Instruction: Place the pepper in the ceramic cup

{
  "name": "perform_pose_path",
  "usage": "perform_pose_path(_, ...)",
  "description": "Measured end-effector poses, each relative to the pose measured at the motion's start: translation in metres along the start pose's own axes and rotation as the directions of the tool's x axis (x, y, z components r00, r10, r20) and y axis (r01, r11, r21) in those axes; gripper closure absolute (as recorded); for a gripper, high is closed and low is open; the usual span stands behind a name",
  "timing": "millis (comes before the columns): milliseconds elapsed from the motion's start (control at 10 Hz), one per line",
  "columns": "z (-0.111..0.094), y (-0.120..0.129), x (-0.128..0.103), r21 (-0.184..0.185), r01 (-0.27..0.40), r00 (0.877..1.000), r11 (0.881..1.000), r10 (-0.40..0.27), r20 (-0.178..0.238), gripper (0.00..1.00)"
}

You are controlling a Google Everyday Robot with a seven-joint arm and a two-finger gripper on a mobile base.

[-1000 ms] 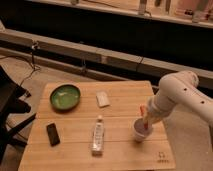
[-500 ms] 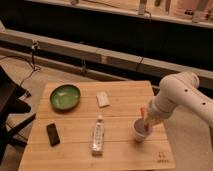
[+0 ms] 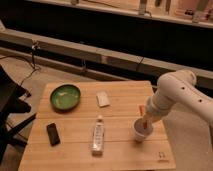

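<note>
Camera view: we see a wooden table [image 3: 120, 107] from above and in front, with the white robot arm [image 3: 175, 95] entering from 3 o'clock.
Writing: we find a small dark mark [image 3: 161, 155] printed near the table's 5 o'clock corner; we cannot read it. The label on the bottle [image 3: 98, 136] is likewise unreadable.
Ceramic cup: the white ceramic cup [image 3: 141, 132] stands upright at about 4 o'clock on the table.
Pepper: the red-orange pepper [image 3: 145, 123] hangs at the cup's rim, its lower end at or just inside the opening; we cannot tell whether it touches the cup.
Gripper: the gripper [image 3: 146, 120] sits directly over the cup with the pepper at its tip. We cannot tell how far it is spread.
Green bowl: the green bowl [image 3: 65, 96] rests at 10 o'clock; we see its green inside and dark rim.
Other items: a white packet [image 3: 103, 99] lies near 12 o'clock and a dark flat object [image 3: 53, 134] at 8 o'clock.
</note>
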Motion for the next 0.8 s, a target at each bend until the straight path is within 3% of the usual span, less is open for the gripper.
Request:
perform_pose_path(200,0.001,0.004,-0.011,0.000,-0.002,1.000,1.000,0.002,-0.001,0.45)
perform_pose_path(300,0.001,0.002,-0.009,0.001,-0.004,1.000,1.000,0.004,-0.005,0.43)
perform_pose_path(500,0.001,-0.005,0.003,0.006,-0.003,1.000,1.000,0.003,-0.008,0.47)
perform_pose_path(600,0.001,-0.004,0.004,0.003,-0.005,1.000,1.000,0.005,-0.004,0.44)
perform_pose_path(800,0.002,0.000,-0.006,-0.001,-0.003,1.000,1.000,0.003,0.005,0.27)
